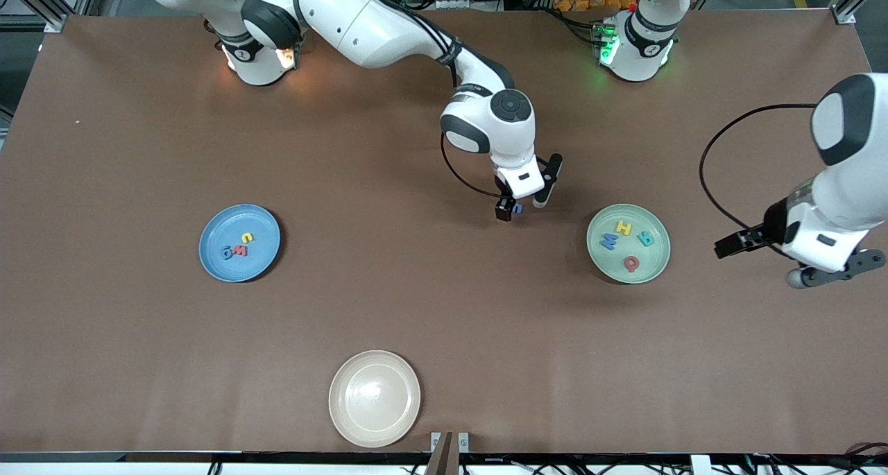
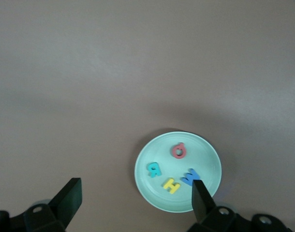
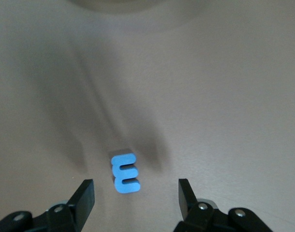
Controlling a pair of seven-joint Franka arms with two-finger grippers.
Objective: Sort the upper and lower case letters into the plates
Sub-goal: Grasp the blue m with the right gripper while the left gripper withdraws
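A small blue letter [image 3: 125,173] lies flat on the brown table, just ahead of my right gripper [image 3: 135,195], whose open fingers stand on either side of it without touching. From the front, that right gripper [image 1: 522,206] hangs low over the blue letter [image 1: 517,209] at mid-table. The mint green plate [image 1: 610,261] holds several letters in yellow, blue, teal and red. Three more letters lie in the blue plate [image 1: 262,227]. My left gripper [image 1: 763,261] is on the move, open and empty beside the mint plate [image 2: 205,154], toward the left arm's end.
A glossy cream plate [image 1: 374,399] sits with nothing in it near the table's front edge, nearest to the camera. A black cable loops from each wrist. Bare brown table lies between the three plates.
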